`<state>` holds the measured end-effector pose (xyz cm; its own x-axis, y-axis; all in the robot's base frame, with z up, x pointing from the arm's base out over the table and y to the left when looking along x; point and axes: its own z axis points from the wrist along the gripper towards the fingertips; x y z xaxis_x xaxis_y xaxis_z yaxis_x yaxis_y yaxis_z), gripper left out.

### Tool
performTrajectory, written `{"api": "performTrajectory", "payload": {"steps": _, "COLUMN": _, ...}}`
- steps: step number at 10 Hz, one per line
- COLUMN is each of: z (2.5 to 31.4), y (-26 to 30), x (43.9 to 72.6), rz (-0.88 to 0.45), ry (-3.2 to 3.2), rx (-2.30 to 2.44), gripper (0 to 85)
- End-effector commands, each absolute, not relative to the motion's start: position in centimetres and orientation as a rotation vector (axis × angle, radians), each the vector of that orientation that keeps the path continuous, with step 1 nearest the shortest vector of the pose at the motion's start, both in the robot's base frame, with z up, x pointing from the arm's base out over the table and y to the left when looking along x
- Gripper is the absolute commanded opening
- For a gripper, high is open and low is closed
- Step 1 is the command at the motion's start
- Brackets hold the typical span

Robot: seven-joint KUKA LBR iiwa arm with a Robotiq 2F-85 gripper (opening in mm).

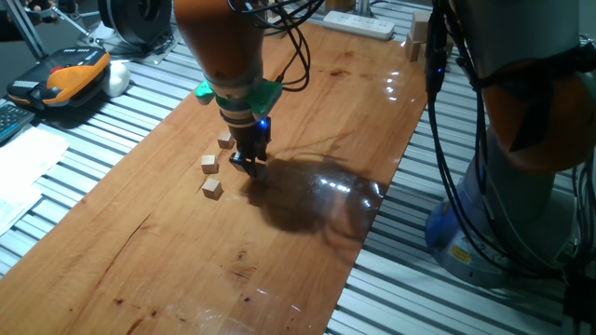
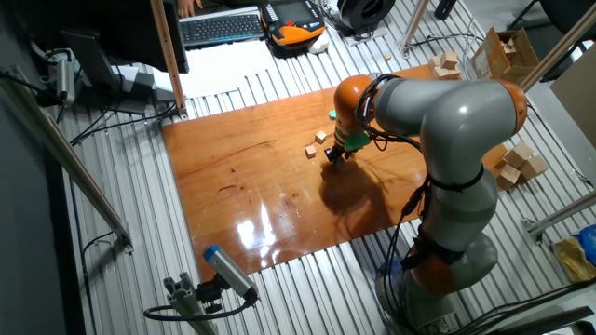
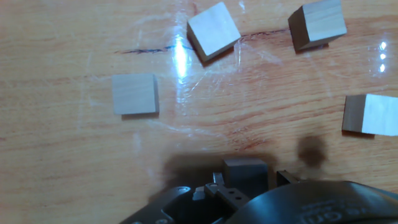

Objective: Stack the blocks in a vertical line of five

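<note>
Five small tan wooden blocks lie singly on the wooden table. In the hand view four are spread ahead of me: one on the left (image 3: pixel 135 94), one at the top middle (image 3: pixel 213 31), one at the top right (image 3: pixel 317 23) and one at the right edge (image 3: pixel 372 114). The fifth block (image 3: pixel 245 172) sits in shadow between my fingertips. My gripper (image 1: pixel 249 166) is a little above the table surface, just right of three blocks (image 1: pixel 209 164). A thin dark gap shows between the fifth block and my right finger (image 3: pixel 287 178). The gripper also shows in the other fixed view (image 2: pixel 332 154).
A white power strip (image 1: pixel 358 24) lies at the far end of the table. Larger pale wooden blocks (image 2: pixel 514 164) lie on the slatted surface beyond the arm, and more sit in a cardboard box (image 2: pixel 507 51). A keyboard (image 2: pixel 222 26) and an orange device (image 1: pixel 79 73) lie off the table.
</note>
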<state>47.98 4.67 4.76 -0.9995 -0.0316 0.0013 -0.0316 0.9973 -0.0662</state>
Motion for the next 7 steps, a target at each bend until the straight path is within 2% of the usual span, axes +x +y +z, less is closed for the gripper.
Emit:
{"api": "performTrajectory", "payload": {"steps": 1, "z": 4.69, "y": 4.65, "x": 47.99, "rz": 0.101, "ry": -3.139, "rx": 0.052, "gripper": 34.0}}
{"api": "performTrajectory", "payload": {"steps": 7, "z": 3.89, "y": 4.85, "x": 47.95, "rz": 0.053, "ry": -3.137, "rx": 0.102, "gripper": 34.0}}
